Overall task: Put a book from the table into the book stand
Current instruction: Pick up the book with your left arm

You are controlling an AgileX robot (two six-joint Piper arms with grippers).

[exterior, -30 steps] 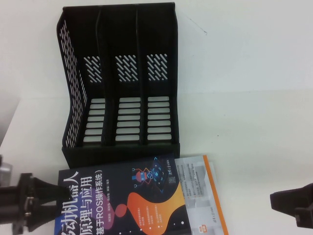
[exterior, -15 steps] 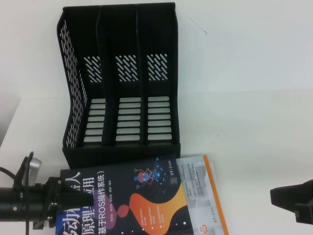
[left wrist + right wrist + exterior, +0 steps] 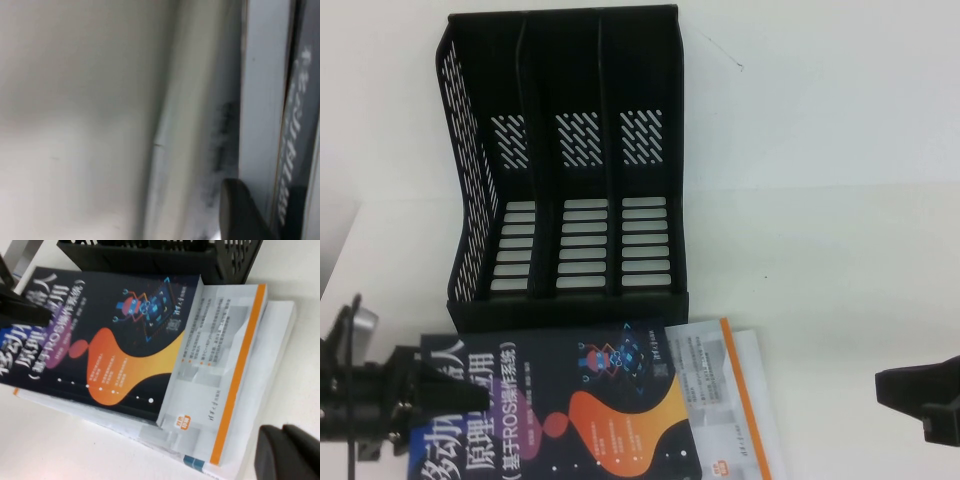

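The dark navy book [image 3: 590,400] with white Chinese title and orange blobs lies at the table's [image 3: 840,250] front, just before the black three-slot book stand [image 3: 570,170]. My left gripper [image 3: 455,397] comes in from the left and is shut on the book's left edge. In the left wrist view one finger [image 3: 240,210] lies against the book's page edge and dark cover [image 3: 300,125]. My right gripper [image 3: 885,388] is shut and empty at the front right, apart from the books. The right wrist view shows the book [image 3: 100,330] and the stand's front [image 3: 150,255].
A white-and-grey book with an orange border [image 3: 730,400] lies under the dark book and sticks out to its right; it also shows in the right wrist view [image 3: 220,375]. Bare white table lies right of the stand.
My left gripper has closed in on the book's left edge, then drawn back left. The dark book has shifted left and turned slightly. The right gripper has not moved.
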